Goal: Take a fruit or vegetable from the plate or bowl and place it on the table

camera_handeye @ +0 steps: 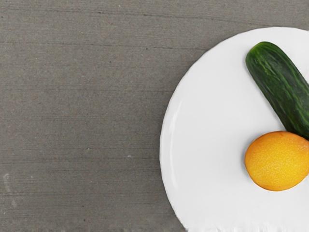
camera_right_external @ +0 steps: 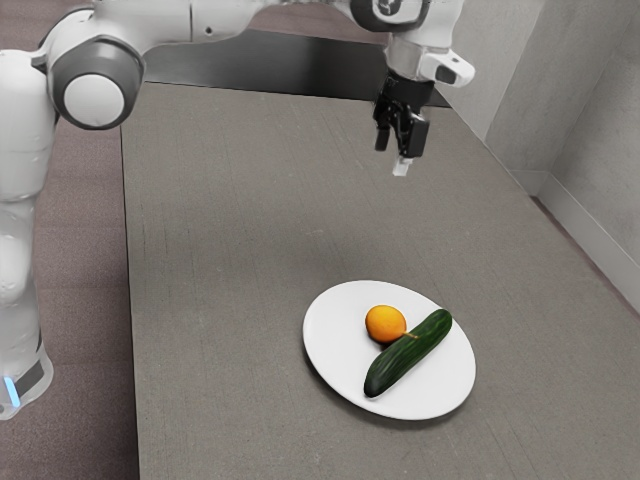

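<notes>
Gripper [camera_right_external: 392,158] was empty, jaws wide, above table [camera_right_external: 220,230]. Orange [camera_right_external: 385,323] and cucumber [camera_right_external: 408,354], 2 candidates, lay on plate [camera_right_external: 330,345], nearer the exterior camera; cucumber's long axis ran near-left to far-right there. Reach probably needed near, then down.

The wrist view crops the plate [camera_handeye: 207,116], cucumber [camera_handeye: 279,84] and orange [camera_handeye: 276,161].

Shared plate [camera_right_external: 336,342], oblique and overhead

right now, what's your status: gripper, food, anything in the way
Gripper open, empty, above the table. Orange fruit and cucumber both on the plate. Nothing on top of them; cucumber close beside the fruit, might crowd a grasp.
</notes>
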Robot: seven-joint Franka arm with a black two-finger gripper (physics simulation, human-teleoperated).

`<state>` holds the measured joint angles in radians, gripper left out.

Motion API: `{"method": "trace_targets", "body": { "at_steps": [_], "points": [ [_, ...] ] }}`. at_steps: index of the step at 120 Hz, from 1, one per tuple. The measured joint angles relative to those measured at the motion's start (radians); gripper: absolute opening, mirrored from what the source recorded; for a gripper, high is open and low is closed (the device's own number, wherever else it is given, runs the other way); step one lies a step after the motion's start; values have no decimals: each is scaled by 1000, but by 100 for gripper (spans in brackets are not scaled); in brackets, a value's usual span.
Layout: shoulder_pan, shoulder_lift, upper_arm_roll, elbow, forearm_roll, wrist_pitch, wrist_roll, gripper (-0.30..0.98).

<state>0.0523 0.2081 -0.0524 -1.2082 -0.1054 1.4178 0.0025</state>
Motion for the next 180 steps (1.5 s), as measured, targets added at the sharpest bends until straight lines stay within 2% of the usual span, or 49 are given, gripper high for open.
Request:
{"method": "trace_targets", "body": {
  "at_steps": [17, 31, 50, 62, 100, 126, 180],
  "points": [
    [-91, 19, -20, -71, -3, -25, 22, 67],
    [-99, 13, -47, -138, 20, -16, 77, 67],
    [-97, 13, -90, -152, 57, 9, 168, 67],
    [-100, 23, -127, -176, 65, 55, 221, 66],
    [-98, 25, -143, -320, 66, 250, 358, 66],
    [-98, 24, -188, -409, 58, 370, 431, 66],
    [-96, 34, -190, -480, 33, 511, 537, 66]
  ]
}}
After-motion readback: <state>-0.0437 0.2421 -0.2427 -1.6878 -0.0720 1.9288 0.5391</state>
